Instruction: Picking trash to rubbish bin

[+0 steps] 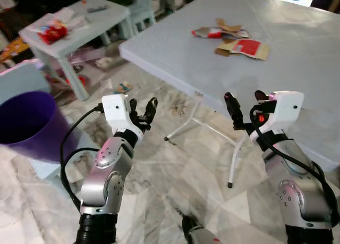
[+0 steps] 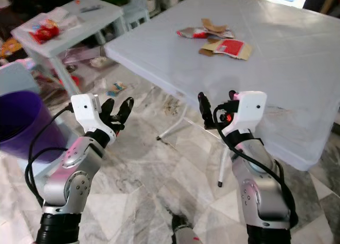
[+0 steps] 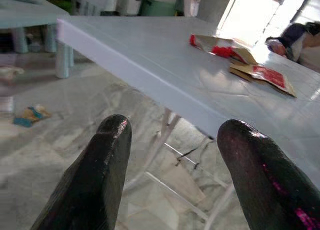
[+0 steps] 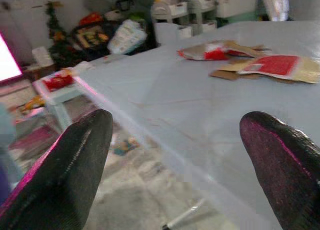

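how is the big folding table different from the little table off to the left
The big table has thin white metal legs that cross under it; the small table stands on thick straight legs. The big table carries torn cardboard and a red wrapper; the small table carries a red packet and clear plastic. The big one is near the grippers, the small one farther off. Both tops are pale blue-grey.

Nothing here can be read. The red and brown wrappers (image 1: 241, 46) on the grey table (image 1: 297, 84) carry printing, but it is too small and blurred to make out, and so is the red packet (image 1: 52, 31) on the small side table (image 1: 79, 26).
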